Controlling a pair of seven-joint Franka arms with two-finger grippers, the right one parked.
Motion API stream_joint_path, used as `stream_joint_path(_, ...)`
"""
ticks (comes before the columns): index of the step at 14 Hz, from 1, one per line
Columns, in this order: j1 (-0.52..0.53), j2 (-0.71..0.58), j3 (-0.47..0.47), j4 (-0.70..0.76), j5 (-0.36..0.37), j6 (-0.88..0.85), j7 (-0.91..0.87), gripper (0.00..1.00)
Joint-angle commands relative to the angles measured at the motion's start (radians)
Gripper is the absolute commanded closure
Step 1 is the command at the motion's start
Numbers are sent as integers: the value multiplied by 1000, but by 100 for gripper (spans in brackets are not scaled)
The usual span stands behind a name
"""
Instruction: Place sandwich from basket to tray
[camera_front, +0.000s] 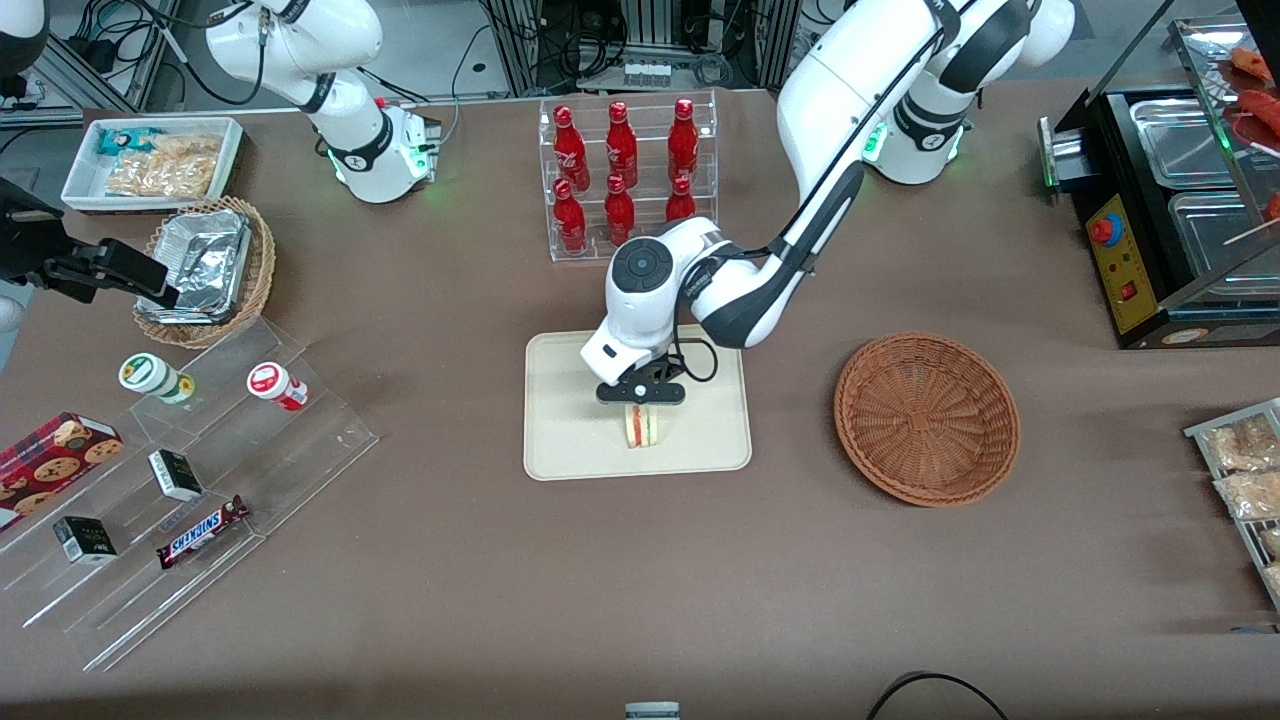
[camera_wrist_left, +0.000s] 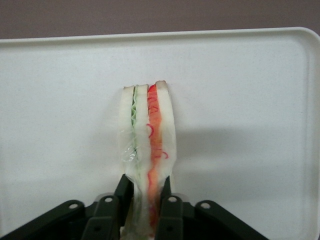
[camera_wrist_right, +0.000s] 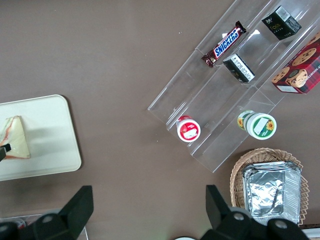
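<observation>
The sandwich (camera_front: 643, 427) is a pale bread wedge with red-orange and green filling. It stands on its edge on the cream-beige tray (camera_front: 565, 450), in the part of the tray nearer the front camera. My left gripper (camera_front: 641, 397) is directly above it and shut on its upper end; in the left wrist view the two black fingers (camera_wrist_left: 169, 200) squeeze the sandwich (camera_wrist_left: 148, 130) between them over the tray (camera_wrist_left: 240, 100). The sandwich (camera_wrist_right: 17, 137) and tray (camera_wrist_right: 50, 145) also show in the right wrist view. The reddish-brown wicker basket (camera_front: 926, 416) is empty, toward the working arm's end.
A clear rack of red bottles (camera_front: 625, 170) stands farther from the front camera than the tray. A tan wicker basket with a foil container (camera_front: 205, 265), a white bin of snack packets (camera_front: 155, 160) and a clear stepped shelf of snacks (camera_front: 190, 480) lie toward the parked arm's end. A black food warmer (camera_front: 1170, 200) stands at the working arm's end.
</observation>
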Motion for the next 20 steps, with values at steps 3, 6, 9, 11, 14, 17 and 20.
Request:
stream_joint_path(3,-11,-65,25,14,14,-20,-48,0)
stream_joint_path(6,-8,-165,41,9,6,-145,-82,0)
stream_joint_path(9,59,-277,41,8,-6,-292,-111,0)
stream_joint_path(11,93,-344,41,9,-11,-398,-112,0)
stream_joint_path(14,196,-438,41,5,-11,-532,-94,0)
stream_joint_path(17,283,-527,41,-27,-11,-602,-66,0)
stream_joint_path(20,375,-634,41,-116,-35,-638,88,0)
